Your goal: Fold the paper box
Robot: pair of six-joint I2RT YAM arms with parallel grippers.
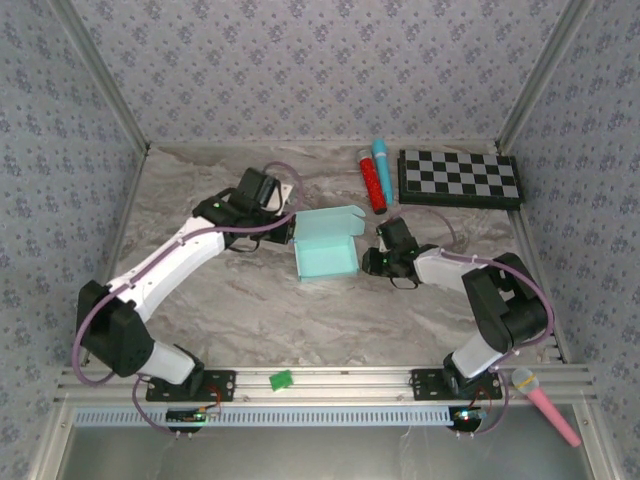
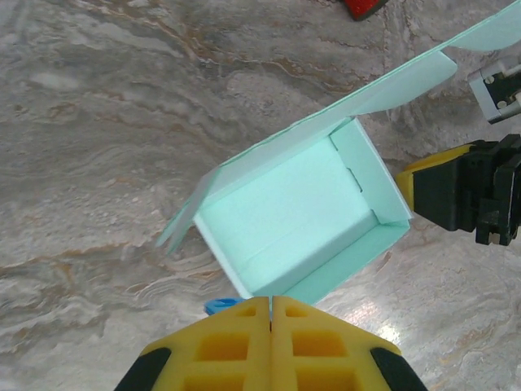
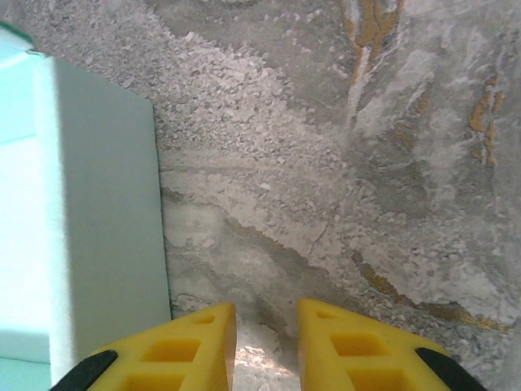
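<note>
The paper box (image 1: 325,250) is a pale mint card box standing on the marble table, its lid flap (image 2: 391,90) raised at the far side. The left wrist view looks down into its empty inside (image 2: 293,212). My left gripper (image 2: 270,301) is shut with nothing between its yellow fingers, its tips just short of the box's near wall; from above it (image 1: 287,226) is at the box's left side. My right gripper (image 3: 266,314) is open by a narrow gap over bare table, right beside the box's outer wall (image 3: 89,212); from above it (image 1: 372,262) is at the box's right side.
A black-and-white checkerboard (image 1: 460,178) lies at the back right, with a red marker (image 1: 373,185) and a blue one (image 1: 383,160) next to it. A pink object (image 1: 545,400) and a small green piece (image 1: 281,379) rest on the front rail. Patterned walls enclose the table.
</note>
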